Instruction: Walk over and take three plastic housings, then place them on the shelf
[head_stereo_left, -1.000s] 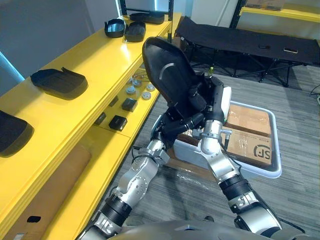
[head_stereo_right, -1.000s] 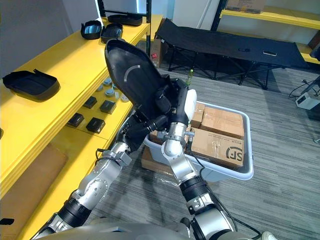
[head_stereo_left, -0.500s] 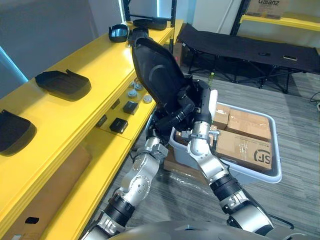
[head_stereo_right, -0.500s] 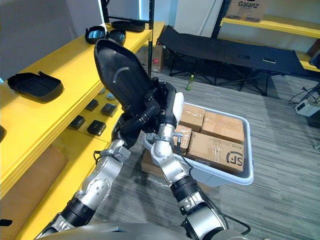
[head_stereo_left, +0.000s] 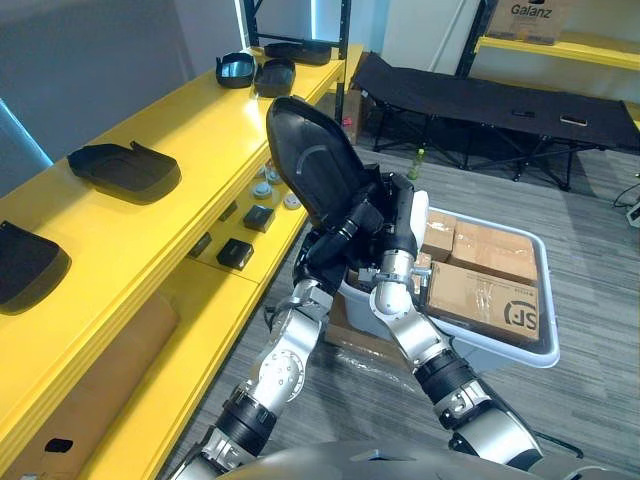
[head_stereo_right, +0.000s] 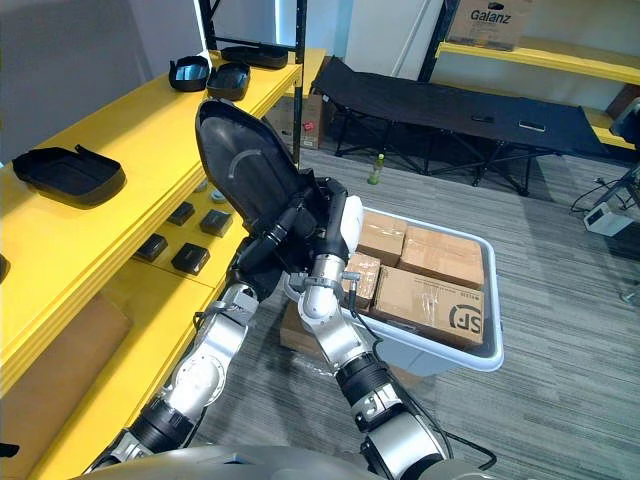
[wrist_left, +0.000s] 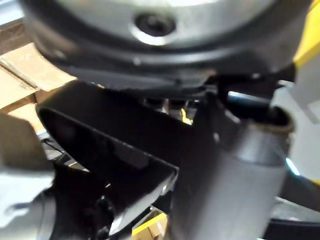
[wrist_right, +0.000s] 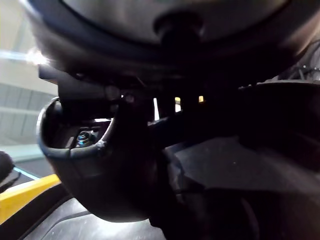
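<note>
Gripped by the right hand (head_stereo_left: 397, 215), the housing (head_stereo_left: 310, 165) could be knocked loose against the shelf (head_stereo_left: 180, 120) edge.

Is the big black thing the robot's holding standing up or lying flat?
Standing up, tilted: the plastic housing stands on end above the left hand and right hand.

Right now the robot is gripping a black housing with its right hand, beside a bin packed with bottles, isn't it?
Not bottles: the bin is packed with cardboard boxes, as the left eye view shows. The rest is right: the right robot hand grips the black housing beside it.
</note>
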